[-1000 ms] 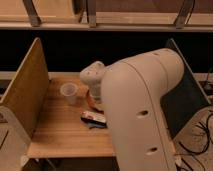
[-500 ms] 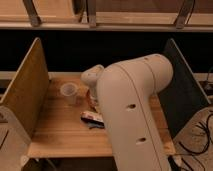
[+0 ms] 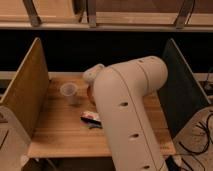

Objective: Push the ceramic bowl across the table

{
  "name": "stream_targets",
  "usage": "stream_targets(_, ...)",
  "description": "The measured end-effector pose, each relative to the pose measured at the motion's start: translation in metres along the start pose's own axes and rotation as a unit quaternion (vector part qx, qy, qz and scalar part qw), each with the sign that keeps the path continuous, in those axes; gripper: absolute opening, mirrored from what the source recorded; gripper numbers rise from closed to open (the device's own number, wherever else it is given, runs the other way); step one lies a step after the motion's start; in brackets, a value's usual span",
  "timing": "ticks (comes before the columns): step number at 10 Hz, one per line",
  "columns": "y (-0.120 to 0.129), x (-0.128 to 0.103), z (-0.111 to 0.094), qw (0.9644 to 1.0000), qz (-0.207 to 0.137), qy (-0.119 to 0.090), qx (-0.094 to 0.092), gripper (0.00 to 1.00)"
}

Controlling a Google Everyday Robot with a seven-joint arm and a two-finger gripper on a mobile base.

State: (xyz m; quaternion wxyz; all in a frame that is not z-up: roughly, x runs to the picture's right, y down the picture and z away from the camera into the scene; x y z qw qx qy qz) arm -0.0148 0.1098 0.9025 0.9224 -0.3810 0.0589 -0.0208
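My big white arm [image 3: 127, 110] fills the middle of the camera view and reaches over the light wooden table [image 3: 57, 132]. Only a thin orange-brown sliver of the ceramic bowl [image 3: 90, 93] shows at the arm's left edge, next to the arm's rounded end [image 3: 93, 73]. The rest of the bowl is hidden behind the arm. My gripper is hidden behind the arm, near the bowl.
A translucent plastic cup [image 3: 69, 92] stands upright left of the bowl. A flat red, white and black packet [image 3: 91, 119] lies in front of the bowl. A wooden side panel [image 3: 22, 90] bounds the table on the left and a dark panel [image 3: 181, 92] on the right.
My arm has shifted left across the view. The cup and the packet have stayed put.
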Motion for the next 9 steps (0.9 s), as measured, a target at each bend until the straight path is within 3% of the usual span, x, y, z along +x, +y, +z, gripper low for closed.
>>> stream_targets(2, -0.028, 0.000, -0.006, 0.9979, -0.044, 0.001, 0.047, 0.00)
stream_targets(4, -0.052, 0.006, -0.019, 0.9931, -0.077, 0.009, 0.088, 0.00)
stream_targets(6, -0.064, 0.007, -0.045, 0.9878, -0.095, 0.016, 0.123, 0.00)
stream_targets(9, -0.051, -0.022, -0.105, 0.9784, -0.111, 0.020, 0.173, 0.05)
